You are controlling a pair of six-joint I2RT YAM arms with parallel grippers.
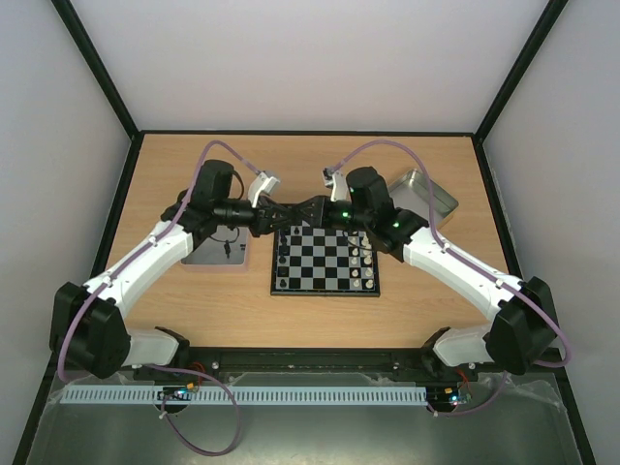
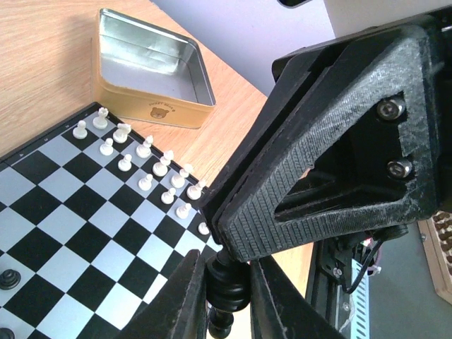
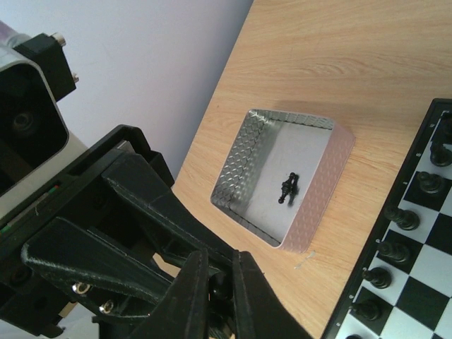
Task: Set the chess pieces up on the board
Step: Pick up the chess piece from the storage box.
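While left claw (image 2: 227, 272) grips a chess piece (image 2: 226, 300) above the wooden table (image 1: 436, 291), right claw (image 3: 217, 272) clenches.

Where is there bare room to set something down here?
Free: the board's middle files, between black pieces and white pieces; the table wood before the board's near edge. Crowded: over its far edge, where left gripper and right gripper both pinch one black chess piece.

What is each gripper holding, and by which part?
The left gripper holds a black piece by its body. The right gripper is shut at the piece's top; whether it grips it cannot be told.
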